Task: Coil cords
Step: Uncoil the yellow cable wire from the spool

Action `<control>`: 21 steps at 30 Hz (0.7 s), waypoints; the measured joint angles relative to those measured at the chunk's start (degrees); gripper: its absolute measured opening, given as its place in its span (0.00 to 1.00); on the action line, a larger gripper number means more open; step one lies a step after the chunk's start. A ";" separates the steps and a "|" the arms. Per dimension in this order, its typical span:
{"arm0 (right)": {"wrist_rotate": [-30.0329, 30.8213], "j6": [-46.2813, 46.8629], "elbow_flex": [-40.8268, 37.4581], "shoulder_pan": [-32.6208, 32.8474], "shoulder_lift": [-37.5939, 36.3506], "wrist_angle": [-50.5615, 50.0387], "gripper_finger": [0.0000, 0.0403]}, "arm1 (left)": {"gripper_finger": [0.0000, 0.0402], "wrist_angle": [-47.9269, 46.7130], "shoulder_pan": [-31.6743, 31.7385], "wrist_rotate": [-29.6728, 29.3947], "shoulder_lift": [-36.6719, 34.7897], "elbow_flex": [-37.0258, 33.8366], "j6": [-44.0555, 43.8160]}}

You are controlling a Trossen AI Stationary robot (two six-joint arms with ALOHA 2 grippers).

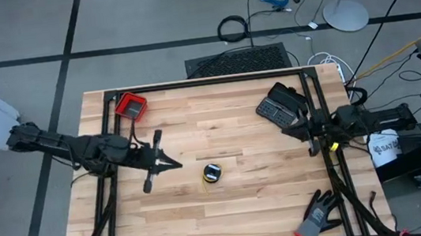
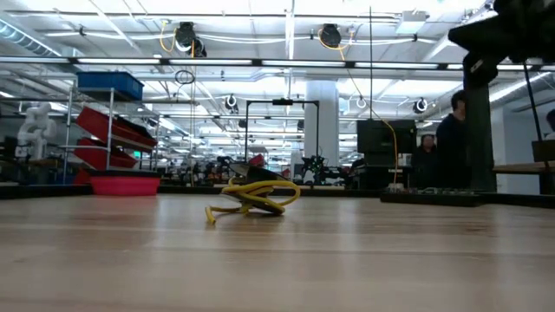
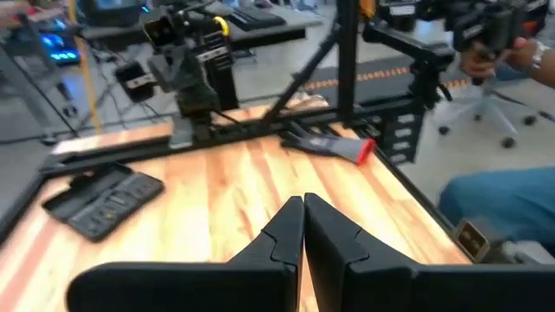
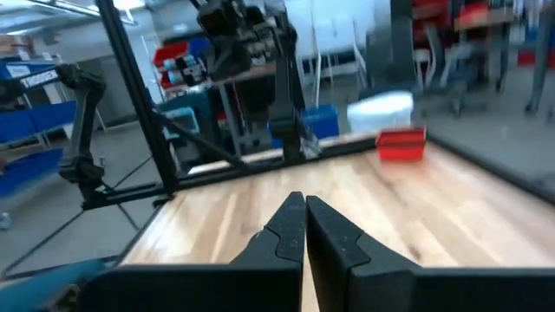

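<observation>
At four o'clock on your table [image 1: 219, 125] lies one glove [image 1: 317, 215]. Near the centre sit the two cords [image 1: 212, 173], yellow and black in one small heap. The left gripper [image 1: 174, 164], at nine o'clock from them, points their way, arm stretched high, jaws together on nothing. The right gripper [image 1: 285, 130], at two o'clock, is likewise closed and empty. One red tray [image 1: 130, 106] sits at eleven o'clock, one dark case [image 1: 276, 112] at one.

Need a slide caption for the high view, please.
Black and yellow cords lie bundled mid-table between the shut left end effector and the shut right end effector.
</observation>
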 joint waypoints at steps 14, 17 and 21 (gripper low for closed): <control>0.09 -11.40 24.82 5.10 35.87 6.91 0.00 | 0.05 0.24 -2.96 -0.27 1.26 -0.02 -2.88; 0.07 -14.62 27.62 5.66 43.20 6.42 0.00 | 0.05 -0.14 -4.46 -0.15 3.14 -0.02 -6.00; 0.07 -15.11 30.23 5.68 49.98 6.22 0.00 | 0.05 -1.47 -6.74 1.20 7.75 -0.04 -5.90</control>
